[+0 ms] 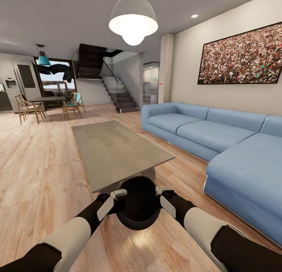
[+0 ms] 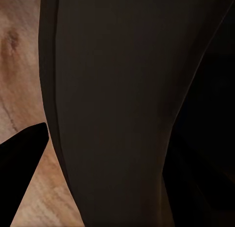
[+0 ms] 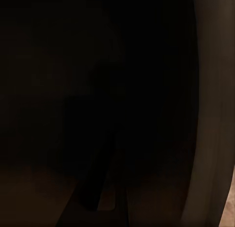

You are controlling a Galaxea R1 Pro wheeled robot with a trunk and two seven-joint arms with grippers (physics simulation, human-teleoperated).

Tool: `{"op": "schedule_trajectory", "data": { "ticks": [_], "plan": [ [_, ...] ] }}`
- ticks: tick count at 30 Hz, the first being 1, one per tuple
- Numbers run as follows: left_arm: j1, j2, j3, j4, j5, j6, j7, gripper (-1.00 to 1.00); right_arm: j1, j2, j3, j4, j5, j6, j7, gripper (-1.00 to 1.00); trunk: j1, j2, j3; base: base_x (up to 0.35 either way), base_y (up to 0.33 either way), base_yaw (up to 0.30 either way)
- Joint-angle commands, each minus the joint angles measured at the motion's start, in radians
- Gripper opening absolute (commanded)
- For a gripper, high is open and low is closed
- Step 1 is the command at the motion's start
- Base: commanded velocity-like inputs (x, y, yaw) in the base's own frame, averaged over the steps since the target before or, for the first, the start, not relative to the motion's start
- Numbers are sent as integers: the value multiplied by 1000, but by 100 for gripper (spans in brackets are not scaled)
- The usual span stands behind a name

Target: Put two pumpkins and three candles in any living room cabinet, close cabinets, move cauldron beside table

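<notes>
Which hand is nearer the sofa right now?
Right. The right hand grips the cauldron on the sofa side; the left hand grips its opposite rim, farther away.

I have the black cauldron (image 1: 138,203) held between both arms, left gripper (image 1: 117,197) and right gripper (image 1: 161,194) at its rim on opposite sides, just beside the near end of the grey coffee table (image 1: 117,150); blue sofa (image 1: 219,143) on my right.

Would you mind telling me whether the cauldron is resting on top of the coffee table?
No, the cauldron sits between the two arms in front of the coffee table's near end, not on its top.
</notes>
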Motion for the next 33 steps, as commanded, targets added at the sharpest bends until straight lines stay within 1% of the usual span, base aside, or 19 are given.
{"op": "schedule_trajectory", "data": {
  "ticks": [1, 6, 21, 26, 33],
  "plan": [
    [0, 1, -5, 0, -12, 6, 9, -100, -1, 0, 6, -11, -9, 2, -8, -100, 0, -1, -1, 0, 0, 0],
    [0, 1, -5, 0, -12, 6, 9, -100, -1, 0, 7, -11, -9, -30, -8, -100, 0, -1, -1, 0, 0, 0],
    [0, 1, -5, -1, -12, 5, 9, -100, -1, 0, 7, -13, -9, -34, -8, -100, 0, -1, -1, 0, 0, 0],
    [0, 1, -5, 0, -13, 4, 9, -100, 1, 1, 7, -15, -8, -61, -8, -100, 0, -1, -1, 0, 0, 0],
    [0, 1, -5, -1, -13, 4, 9, -100, 2, 0, 9, -15, -6, -67, -8, -100, 0, -1, -1, 0, 0, 0]
  ]
}}
